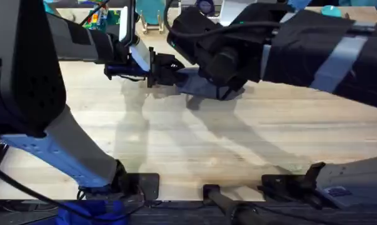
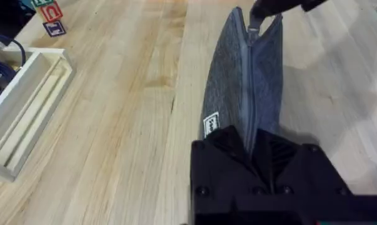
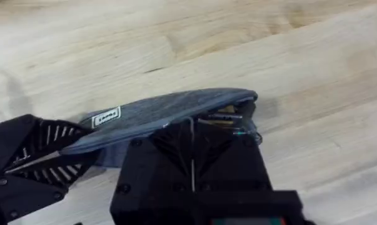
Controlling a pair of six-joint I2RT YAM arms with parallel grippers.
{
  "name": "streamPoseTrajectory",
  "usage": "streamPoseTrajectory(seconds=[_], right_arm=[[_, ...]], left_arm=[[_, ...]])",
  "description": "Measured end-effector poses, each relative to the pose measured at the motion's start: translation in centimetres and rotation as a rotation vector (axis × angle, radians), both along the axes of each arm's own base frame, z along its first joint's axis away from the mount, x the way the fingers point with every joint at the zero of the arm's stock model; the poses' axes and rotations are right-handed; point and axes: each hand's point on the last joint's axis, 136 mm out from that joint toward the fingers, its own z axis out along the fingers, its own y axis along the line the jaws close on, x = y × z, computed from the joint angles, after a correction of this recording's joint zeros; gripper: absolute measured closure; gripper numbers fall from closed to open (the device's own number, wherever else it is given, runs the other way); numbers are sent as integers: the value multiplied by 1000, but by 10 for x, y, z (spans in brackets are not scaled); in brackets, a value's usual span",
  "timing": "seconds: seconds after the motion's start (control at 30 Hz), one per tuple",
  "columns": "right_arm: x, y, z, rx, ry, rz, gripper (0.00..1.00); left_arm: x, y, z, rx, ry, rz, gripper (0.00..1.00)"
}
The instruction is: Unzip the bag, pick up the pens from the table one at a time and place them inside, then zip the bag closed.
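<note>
— What colour is the bag (image 2: pixel 238 87) showing?
— It's looking grey-blue, heathered (a small white label on it).
— And the table (image 2: pixel 125 125)?
— It's showing pale wood with grain streaks; both grippers' fingers (image 3: pixel 38 156) are appearing black.

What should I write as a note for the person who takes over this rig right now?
Left gripper: shut on one end of the grey-blue fabric pencil pouch, which is held up above the light wooden table.
Right gripper: shut at the pouch's other end, apparently on the zipper pull.
Done: the zipper looks closed along most of its length. Something tan and green, probably the pens, shows in the small gap at the right gripper's end.
Left: close the last gap, then release both grippers.
</note>
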Motion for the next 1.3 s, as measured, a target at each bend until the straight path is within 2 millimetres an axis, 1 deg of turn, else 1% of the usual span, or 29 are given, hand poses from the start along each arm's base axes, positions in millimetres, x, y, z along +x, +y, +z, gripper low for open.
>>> streamPoseTrajectory(seconds=[0.63, 0.77, 1.0, 1.3], right_arm=[[0, -37, -2, -45, 67, -74, 971], [1, -45, -5, -39, 93, -97, 971], [1, -69, -10, -43, 152, -157, 971], [1, -84, -15, -28, 199, -201, 971]], left_arm=[[0, 1, 0, 0, -2, 2, 958], [0, 1, 0, 0, -1, 2, 958], [1, 1, 0, 0, -1, 3, 958], [0, 1, 0, -1, 1, 3, 958]])
